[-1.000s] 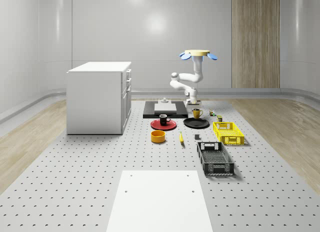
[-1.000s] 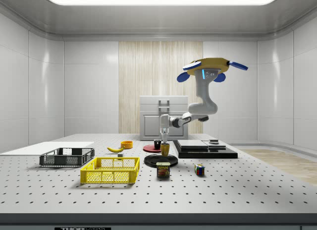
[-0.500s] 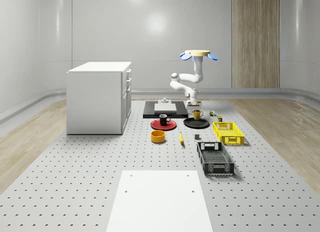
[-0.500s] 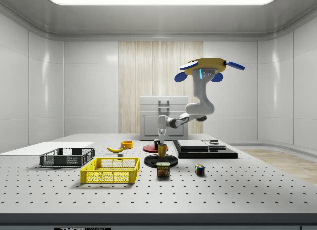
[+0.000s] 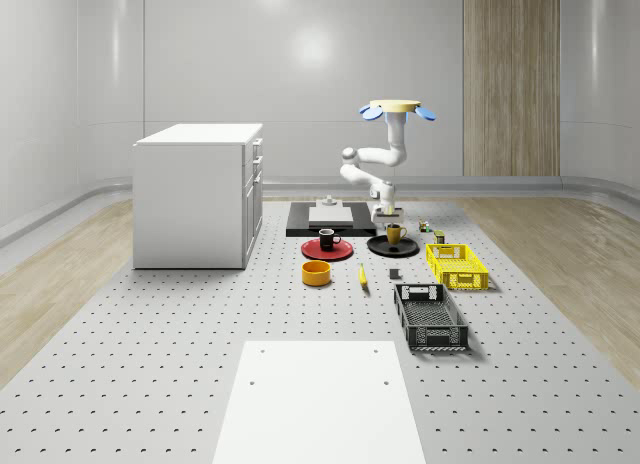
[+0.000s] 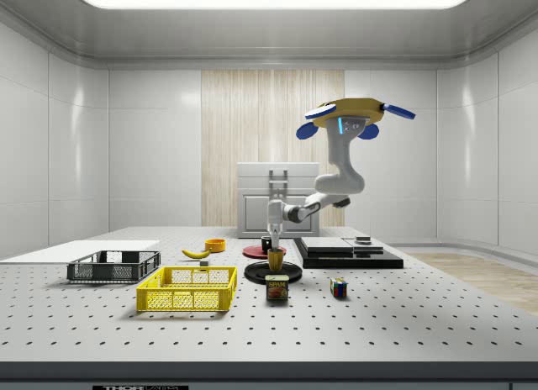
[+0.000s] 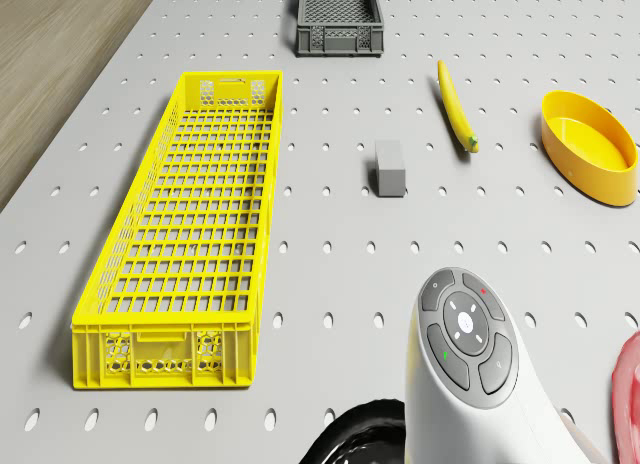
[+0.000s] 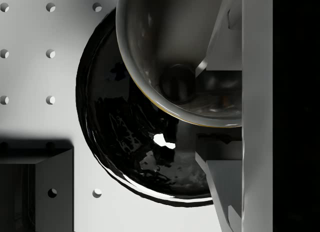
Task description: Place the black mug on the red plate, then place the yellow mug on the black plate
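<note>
**Yellow mug on the black plate**

I hover above the far part of the bench, beyond the black plate, my rotors over the black slab in the side view; my arm bends down from there, and my tool points straight down over the plate; my fingers are open around the rim of the yellow mug, one inside the cup and one outside; the mug is upright at the black plate, and in the wrist view its glossy bowl overlaps the plate's dark disc; its base touches the plate; the black mug stands upright on the red plate, just beside the black plate; the yellow crate, a small grey block, the banana and the yellow bowl lie on the bench nearer the whole-scene camera.
</note>
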Available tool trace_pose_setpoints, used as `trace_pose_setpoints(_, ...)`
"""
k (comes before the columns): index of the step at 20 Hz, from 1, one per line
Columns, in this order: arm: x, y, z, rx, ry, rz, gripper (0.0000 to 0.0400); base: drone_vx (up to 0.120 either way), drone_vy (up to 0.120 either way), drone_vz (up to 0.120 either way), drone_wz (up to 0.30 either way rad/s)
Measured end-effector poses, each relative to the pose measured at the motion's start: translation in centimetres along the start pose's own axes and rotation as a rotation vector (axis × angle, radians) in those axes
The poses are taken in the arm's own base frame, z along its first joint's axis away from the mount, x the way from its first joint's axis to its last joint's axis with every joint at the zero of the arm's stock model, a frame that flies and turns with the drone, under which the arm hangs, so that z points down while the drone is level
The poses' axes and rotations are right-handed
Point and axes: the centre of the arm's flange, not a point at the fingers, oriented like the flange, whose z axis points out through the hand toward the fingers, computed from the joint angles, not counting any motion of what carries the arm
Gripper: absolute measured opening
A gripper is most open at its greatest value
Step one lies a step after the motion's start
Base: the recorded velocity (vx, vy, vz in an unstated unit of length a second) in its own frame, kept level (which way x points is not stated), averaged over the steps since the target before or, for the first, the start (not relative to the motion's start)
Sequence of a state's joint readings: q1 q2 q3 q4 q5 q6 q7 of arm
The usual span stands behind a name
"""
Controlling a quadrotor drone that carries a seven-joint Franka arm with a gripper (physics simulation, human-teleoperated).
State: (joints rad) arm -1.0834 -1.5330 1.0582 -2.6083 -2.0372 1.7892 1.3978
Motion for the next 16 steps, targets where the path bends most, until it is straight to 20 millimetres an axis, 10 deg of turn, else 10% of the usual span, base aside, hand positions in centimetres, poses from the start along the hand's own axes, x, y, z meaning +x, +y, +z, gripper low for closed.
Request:
trace_pose_setpoints(7,0.0,0.0,0.3,0.0,0.0,0.0,0.0335,0.0,0.0,0.0,0.0)
trace_pose_setpoints(16,0.0,0.0,-2.5,0.0,0.0,0.0,0.0393,0.0,0.0,0.0,0.0)
